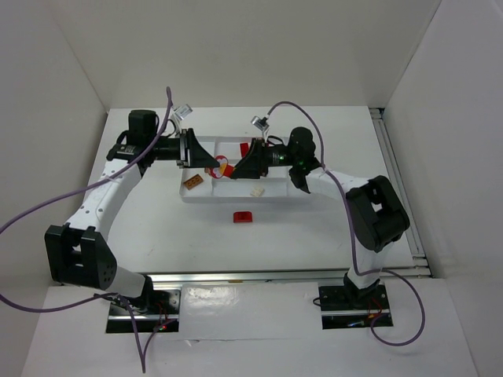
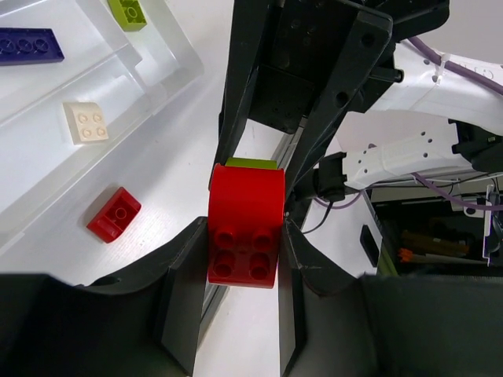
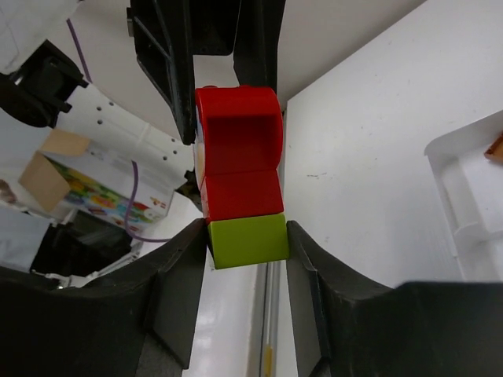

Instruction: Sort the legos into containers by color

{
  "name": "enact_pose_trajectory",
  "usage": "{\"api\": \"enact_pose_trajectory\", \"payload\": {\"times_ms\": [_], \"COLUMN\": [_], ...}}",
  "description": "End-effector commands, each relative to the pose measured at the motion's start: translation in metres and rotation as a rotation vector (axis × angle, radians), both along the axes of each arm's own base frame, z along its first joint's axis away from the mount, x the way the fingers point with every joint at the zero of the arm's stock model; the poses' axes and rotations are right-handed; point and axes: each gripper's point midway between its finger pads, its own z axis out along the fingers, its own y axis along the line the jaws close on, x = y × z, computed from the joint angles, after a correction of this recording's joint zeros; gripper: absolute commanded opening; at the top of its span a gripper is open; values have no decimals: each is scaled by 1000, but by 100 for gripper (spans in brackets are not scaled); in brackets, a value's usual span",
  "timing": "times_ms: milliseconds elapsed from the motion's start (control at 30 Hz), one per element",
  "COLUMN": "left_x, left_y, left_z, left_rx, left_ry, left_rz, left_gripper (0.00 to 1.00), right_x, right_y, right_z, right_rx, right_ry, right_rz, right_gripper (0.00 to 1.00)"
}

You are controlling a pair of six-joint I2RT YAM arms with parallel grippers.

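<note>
Bricks stuck together hang over the tray point(image 1: 275, 195), left fingers point(image 2: 185, 302) clamping the red brick point(image 2: 245, 228), right fingers point(image 3: 177, 298) clamping the green brick point(image 3: 247, 242), probably to pull them apart.

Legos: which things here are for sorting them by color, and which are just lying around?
For the job: white tray, red-and-lime stack, loose red brick, cream brick, blue brick, lime brick, orange-brown brick.

Just lying about: purple cables, colourful box, metal rail.
</note>
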Motion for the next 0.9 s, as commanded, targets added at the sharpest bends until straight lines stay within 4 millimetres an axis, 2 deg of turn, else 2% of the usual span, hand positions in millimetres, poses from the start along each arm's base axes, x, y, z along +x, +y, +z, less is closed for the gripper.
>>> {"api": "enact_pose_trajectory", "payload": {"times_ms": [0,100,267,300,333,500,533,667,700,767,800,833,867], "left_x": [2,2,7,5,9,14,14,18,22,22,22,23,28], "left_y": [-3,-3,1,1,5,12,11,15,19,19,20,23,25], "left_z": [19,19,21,24,23,26,26,22,21,21,23,24,21], "left_rx": [-19,-19,-9,-13,-6,-1,-4,-9,-1,-4,0,0,15], "left_ry": [-76,-76,-87,-87,-88,-99,-90,-73,-73,-65,-75,-75,-77], "left_rz": [-26,-26,-2,1,22,58,61,87,109,112,121,130,157], "left_gripper": [0,0,0,0,0,0,0,0,0,0,0,0,0], "right_x": [-6,-6,-8,-9,-10,-7,-3,-1,4,16,27,45,63], "right_y": [3,3,-3,-3,-4,-13,-16,-16,-19,-24,-28,-38,-46], "right_z": [25,20,3,7,-1,-7,-3,-18,-26,-34,-37,-58,-62], "right_rx": [73,64,41,45,36,25,31,-9,-42,-87,-123,-240,-310], "right_ry": [-107,-98,-53,-61,-39,-23,-30,-6,38,12,9,90,35], "right_rz": [34,33,24,24,15,-16,-36,-49,-86,-148,-202,-355,-461], "right_gripper": [26,18,18,18,18,14,14,13,13,11,11,11,11]}}
